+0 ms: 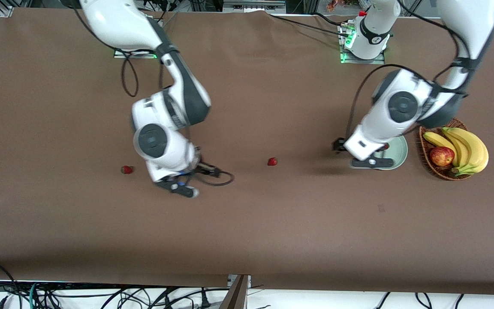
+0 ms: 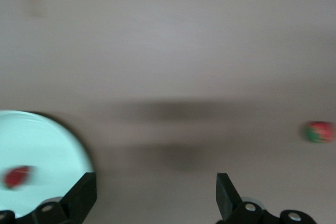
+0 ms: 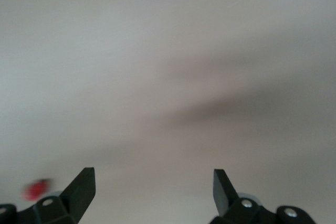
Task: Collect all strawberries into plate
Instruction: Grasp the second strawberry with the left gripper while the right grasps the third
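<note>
The pale green plate [image 1: 398,151] lies toward the left arm's end of the table, with one strawberry [image 1: 386,146] on it, partly hidden by the left arm. In the left wrist view the plate [image 2: 37,145] holds that strawberry [image 2: 18,177]. A second strawberry [image 1: 272,161] lies on the bare table mid-way between the arms and also shows as a strawberry [image 2: 319,131] in the left wrist view. A third strawberry [image 1: 126,169] lies toward the right arm's end. My left gripper [image 1: 371,162] [image 2: 156,192] hangs open and empty over the plate's edge. My right gripper [image 1: 177,187] [image 3: 154,190] is open and empty over the table, between the second and third strawberries [image 3: 35,189].
A brown wicker basket [image 1: 423,141] with bananas [image 1: 465,148] and a red-yellow apple [image 1: 441,156] stands right beside the plate, at the left arm's end of the table. A black cable loops in the air by the right gripper.
</note>
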Controlling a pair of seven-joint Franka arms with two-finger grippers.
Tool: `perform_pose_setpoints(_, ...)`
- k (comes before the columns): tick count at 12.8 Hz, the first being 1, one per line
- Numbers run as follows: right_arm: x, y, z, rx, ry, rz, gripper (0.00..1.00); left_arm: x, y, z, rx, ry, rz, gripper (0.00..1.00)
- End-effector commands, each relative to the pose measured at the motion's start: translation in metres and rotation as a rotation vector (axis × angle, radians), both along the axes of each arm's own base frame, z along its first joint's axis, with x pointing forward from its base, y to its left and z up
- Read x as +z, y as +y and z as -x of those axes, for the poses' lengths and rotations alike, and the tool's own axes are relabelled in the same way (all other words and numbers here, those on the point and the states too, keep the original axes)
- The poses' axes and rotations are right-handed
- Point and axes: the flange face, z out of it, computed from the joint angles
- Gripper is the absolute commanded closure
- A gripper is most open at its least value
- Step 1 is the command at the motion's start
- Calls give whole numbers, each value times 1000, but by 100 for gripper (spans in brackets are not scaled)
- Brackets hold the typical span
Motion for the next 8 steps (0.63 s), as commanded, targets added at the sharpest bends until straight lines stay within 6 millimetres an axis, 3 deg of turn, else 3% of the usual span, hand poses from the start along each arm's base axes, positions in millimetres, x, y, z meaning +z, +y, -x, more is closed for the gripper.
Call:
perform_pose_setpoints(1,-14,-97,12,170,65,38,1,-10,-66,-11,72,-11,21,0)
perform_pose_setpoints(4,-49,-191,21,320,40,43,1,-45,-130,-7,123,-43,-31,0)
perform_pose_setpoints(6,-86,-230,33,333,14,50,1,-77,-160,-3,123,-51,-80,0)
perform_pose_setpoints(8,-112,-261,45,336,-4,33,3,-96,-179,-10,139,-61,-80,0)
